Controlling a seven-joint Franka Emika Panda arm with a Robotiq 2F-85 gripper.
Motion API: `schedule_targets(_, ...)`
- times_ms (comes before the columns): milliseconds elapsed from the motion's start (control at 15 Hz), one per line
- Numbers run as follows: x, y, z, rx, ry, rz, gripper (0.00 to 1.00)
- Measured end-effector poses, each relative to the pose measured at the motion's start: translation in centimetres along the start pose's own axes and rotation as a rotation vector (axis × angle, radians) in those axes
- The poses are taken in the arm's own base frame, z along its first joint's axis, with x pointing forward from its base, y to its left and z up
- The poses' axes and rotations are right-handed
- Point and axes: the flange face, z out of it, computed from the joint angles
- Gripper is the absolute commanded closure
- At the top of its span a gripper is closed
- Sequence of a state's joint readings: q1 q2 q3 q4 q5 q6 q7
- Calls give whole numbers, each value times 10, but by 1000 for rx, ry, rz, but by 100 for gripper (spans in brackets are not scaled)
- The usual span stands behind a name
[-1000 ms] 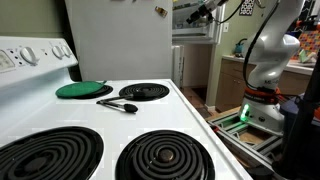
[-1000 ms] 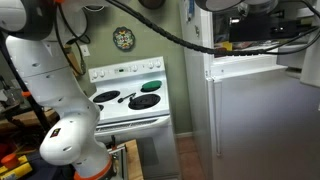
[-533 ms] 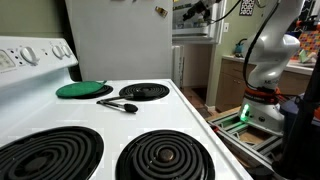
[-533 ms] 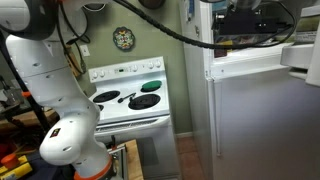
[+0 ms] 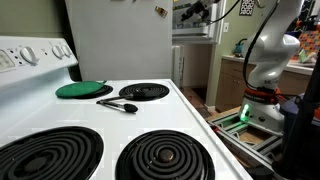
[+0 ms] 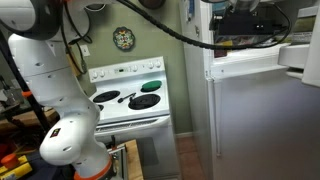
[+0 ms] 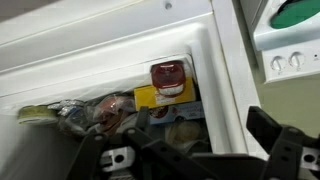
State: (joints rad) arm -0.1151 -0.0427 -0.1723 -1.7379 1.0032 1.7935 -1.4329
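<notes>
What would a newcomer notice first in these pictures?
The white robot arm reaches up into the open freezer compartment, with its gripper open before a red-lidded container and food packets. In an exterior view, a white stove carries a flat green lid and a black utensil.

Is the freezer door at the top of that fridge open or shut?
Open: the freezer door swings outward, and the wrist view shows packaged food inside.
</notes>
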Motion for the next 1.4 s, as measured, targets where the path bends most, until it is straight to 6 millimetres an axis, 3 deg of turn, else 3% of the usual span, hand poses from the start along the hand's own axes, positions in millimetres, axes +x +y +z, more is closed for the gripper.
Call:
schedule_targets(267,18,5,45,135,-12,-30,0)
schedule_targets(600,33,27,87,191,-25,-84,0)
schedule_targets(933,34,57,110,198,-28,-106,0)
schedule_targets(1400,41,65,134,292,-30,-139,0)
